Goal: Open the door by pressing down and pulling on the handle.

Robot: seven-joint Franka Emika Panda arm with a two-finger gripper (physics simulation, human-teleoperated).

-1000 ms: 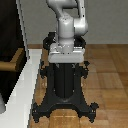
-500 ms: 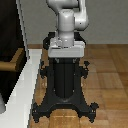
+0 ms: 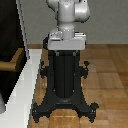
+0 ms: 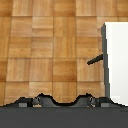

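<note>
The wooden floor (image 3: pixel 107 65) fills most of the wrist view, a parquet of tan squares. On it stands the white cabinet (image 3: pixel 20 95), running along the exterior view's left; the wrist view shows its pale top as a white block (image 4: pixel 117 60). The door (image 3: pixel 10 45) is the black panel set in that cabinet at the exterior view's left edge. The arm (image 3: pixel 67 17) rises white and grey from a black pedestal (image 3: pixel 65 75), whose splayed feet (image 3: pixel 65 110) rest on the floor close against the cabinet's side.

The handle (image 3: pixel 11 64) is a short tan bar sticking out of the black door, low on the panel. In the wrist view a thin dark bar (image 4: pixel 96 60) juts from the white block's edge; whether this is the handle cannot be told.

The gripper's jaws are apart and clear of the door and handle, but where the gripper is in the exterior view cannot be told, nor to which side of the jaws the door and handle lie.
</note>
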